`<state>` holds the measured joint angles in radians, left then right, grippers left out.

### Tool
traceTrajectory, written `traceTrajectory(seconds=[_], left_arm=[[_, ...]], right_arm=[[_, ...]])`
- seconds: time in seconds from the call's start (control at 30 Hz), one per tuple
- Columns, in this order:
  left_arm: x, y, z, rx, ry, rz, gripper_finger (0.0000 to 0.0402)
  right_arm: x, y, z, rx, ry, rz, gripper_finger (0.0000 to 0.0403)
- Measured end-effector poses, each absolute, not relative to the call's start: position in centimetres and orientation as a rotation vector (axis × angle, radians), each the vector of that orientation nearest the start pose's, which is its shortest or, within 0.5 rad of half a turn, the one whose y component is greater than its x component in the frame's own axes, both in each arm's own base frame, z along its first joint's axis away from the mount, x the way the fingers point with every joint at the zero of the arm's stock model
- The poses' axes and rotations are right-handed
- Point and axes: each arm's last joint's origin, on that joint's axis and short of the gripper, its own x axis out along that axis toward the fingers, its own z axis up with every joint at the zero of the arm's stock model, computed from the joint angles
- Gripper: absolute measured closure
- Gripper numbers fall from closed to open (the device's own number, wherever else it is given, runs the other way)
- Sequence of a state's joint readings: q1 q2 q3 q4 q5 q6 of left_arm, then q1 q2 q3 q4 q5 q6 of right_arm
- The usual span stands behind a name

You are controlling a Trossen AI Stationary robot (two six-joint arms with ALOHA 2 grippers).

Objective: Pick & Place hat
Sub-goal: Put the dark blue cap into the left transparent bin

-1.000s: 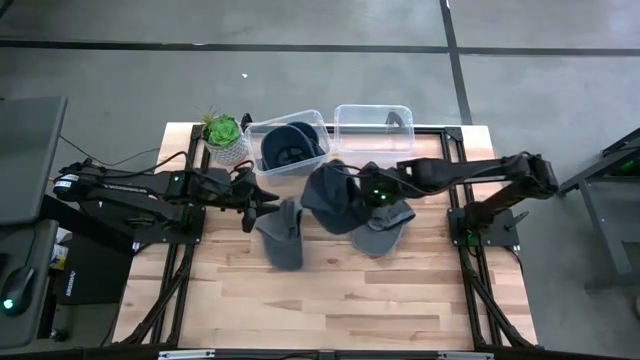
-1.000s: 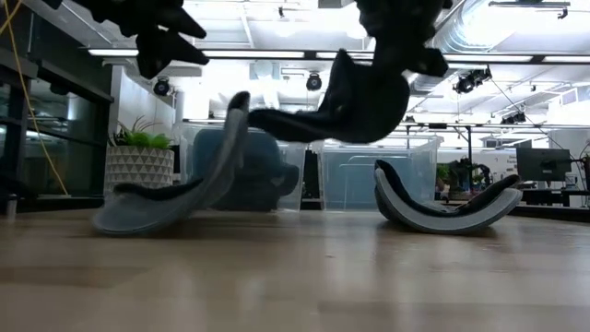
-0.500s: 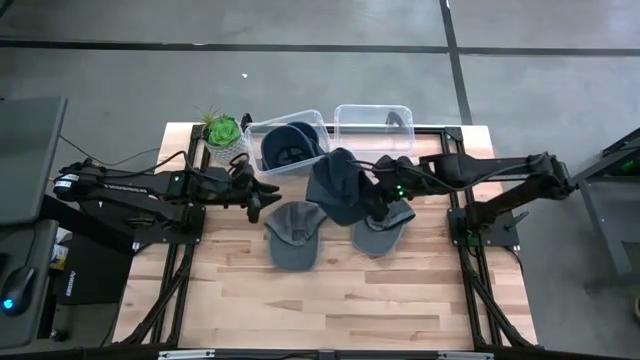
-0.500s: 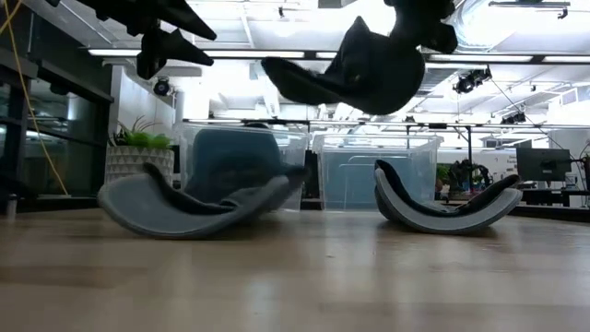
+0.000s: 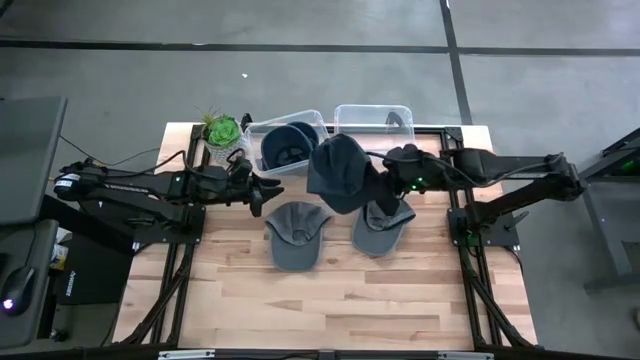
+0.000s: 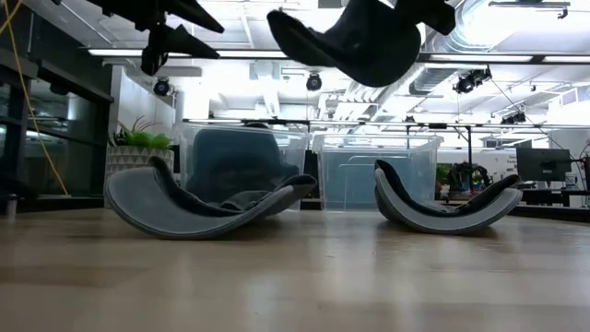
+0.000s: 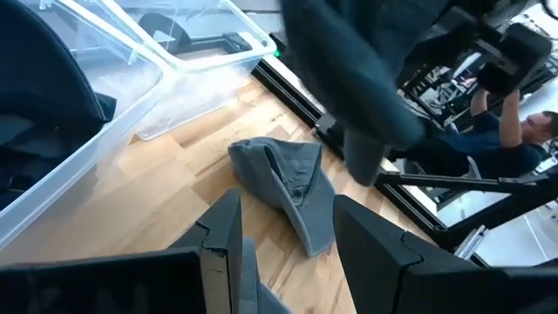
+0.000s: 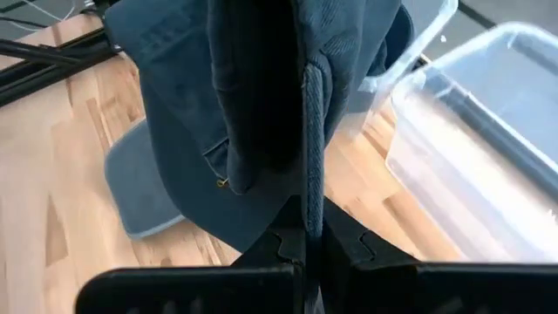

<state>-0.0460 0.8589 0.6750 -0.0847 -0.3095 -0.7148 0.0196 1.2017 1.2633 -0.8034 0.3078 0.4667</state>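
Observation:
A dark blue hat point(image 5: 336, 172) hangs in the air above the table's middle, with my right gripper point(image 5: 381, 188) shut on it; the low view shows the hat point(image 6: 361, 41) high up. Below it, two grey hats rest upside down on their crowns: one point(image 5: 295, 233) left of centre, one point(image 5: 384, 230) under my right gripper. My left gripper point(image 5: 272, 192) hovers open to the left of the held hat, above the table, with nothing between its fingers point(image 7: 223, 234). My right gripper pinches a thick seamed edge of the dark blue hat point(image 8: 309, 187) between its two shut fingers. The fingers come from the table's right side, slanting down. The hat is lifted clear of the table and spreads out beyond the fingertips toward the left.
Two clear plastic bins stand at the table's far edge: the left one point(image 5: 270, 135) holds another dark hat, the right one point(image 5: 374, 124) stands beside it. A potted plant point(image 5: 223, 134) stands at the far left. Bare wood lies toward the near edge.
My right gripper has risen and drawn toward the table's right and far side, carrying the dark blue hat up clear. The left grey hat, which stood tipped up on one side against it, has fallen back and lies on its crown. My left gripper has rolled in place.

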Motion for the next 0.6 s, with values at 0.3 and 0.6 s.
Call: traceTrajectory(seconds=[0.3,0.6], left_arm=[[20.9,0.0,28.3,-0.703,0.157,0.381,0.0273],[23.3,-0.1,27.7,-0.686,0.098,0.350,0.0273]], right_arm=[[23.5,-0.9,37.0,0.245,0.582,-0.407,0.0402],[22.3,-1.9,38.0,0.253,0.530,-0.414,0.0402]])
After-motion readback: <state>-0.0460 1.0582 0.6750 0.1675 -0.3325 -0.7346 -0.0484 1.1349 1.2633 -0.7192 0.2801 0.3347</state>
